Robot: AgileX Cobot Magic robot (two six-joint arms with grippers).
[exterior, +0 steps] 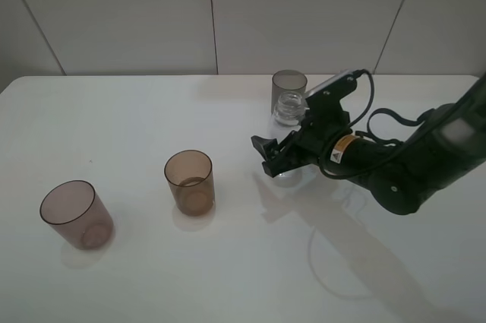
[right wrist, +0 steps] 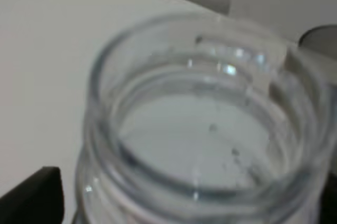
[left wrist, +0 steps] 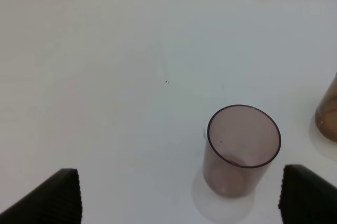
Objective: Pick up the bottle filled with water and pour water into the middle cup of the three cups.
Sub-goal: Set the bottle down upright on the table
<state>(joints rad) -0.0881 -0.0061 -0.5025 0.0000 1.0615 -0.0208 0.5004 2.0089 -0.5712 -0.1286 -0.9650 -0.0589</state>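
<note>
Three tumblers stand upright and well apart on the white table (exterior: 137, 285) in the high view: a pinkish-mauve cup (exterior: 76, 214) near the front left, the amber-brown middle cup (exterior: 190, 182) further in, and a smoky dark-grey cup (exterior: 289, 87) toward the back by the wall. Just in front of the grey cup stands the clear bottle (exterior: 289, 109), its wide threaded neck uncapped and upright, its lower body hidden behind the right arm. The right gripper (exterior: 275, 157) reaches in from the right side, its black fingers (exterior: 262, 143) pointing toward the amber cup, and the bottle sits within it near the palm. The right wrist view is filled by the bottle's open mouth (right wrist: 210, 129), blurred by closeness, with one dark finger tip showing at a corner; whether the fingers are pressing on the bottle or merely flanking it I cannot tell. The left arm does not appear in the high view. Its wrist camera looks down on the mauve cup (left wrist: 241, 149), with the left gripper (left wrist: 179, 195) spread wide, its two ribbed pads (left wrist: 58, 195) far apart on either side and holding nothing. An edge of the amber cup (left wrist: 327, 113) shows at the frame's border.
</note>
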